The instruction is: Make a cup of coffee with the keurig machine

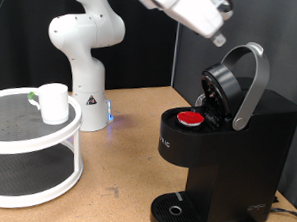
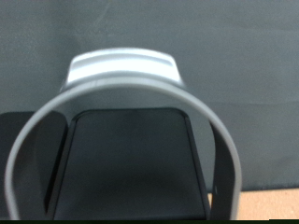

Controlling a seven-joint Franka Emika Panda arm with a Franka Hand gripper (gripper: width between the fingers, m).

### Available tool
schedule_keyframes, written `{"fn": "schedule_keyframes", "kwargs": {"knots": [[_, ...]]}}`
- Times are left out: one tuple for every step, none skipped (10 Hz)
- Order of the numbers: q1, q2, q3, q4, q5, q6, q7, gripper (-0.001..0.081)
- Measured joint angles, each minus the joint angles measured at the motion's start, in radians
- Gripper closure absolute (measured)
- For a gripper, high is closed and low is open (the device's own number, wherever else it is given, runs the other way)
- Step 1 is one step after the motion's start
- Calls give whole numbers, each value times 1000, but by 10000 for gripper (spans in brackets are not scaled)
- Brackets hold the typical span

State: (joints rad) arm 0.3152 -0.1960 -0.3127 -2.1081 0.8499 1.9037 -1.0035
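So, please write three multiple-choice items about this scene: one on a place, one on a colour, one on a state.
1. Where does the small white cylindrical cup stand?
A. on the round white two-tier shelf
B. on the drip tray
C. on the wooden table

2. Which colour is the pod in the boxy black coffee machine?
A. blue
B. red
C. green

3. How is the machine's grey curved lid handle?
A. raised
B. closed
C. missing

Answers: 1 A, it stands on the top tier. 2 B, red shows in the open chamber. 3 A, the handle stands up, the lid open.
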Motion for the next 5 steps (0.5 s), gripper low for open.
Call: {"fn": "schedule_keyframes", "kwargs": {"knots": [[12, 1, 23, 6, 8, 31, 5, 0], [21, 0, 47, 10, 13, 66, 20, 0], [24, 0, 55, 13, 13, 87, 31, 0], [24, 1, 55, 12, 13, 83, 31, 0], [24, 1, 54, 12, 30, 81, 25, 0]]}}
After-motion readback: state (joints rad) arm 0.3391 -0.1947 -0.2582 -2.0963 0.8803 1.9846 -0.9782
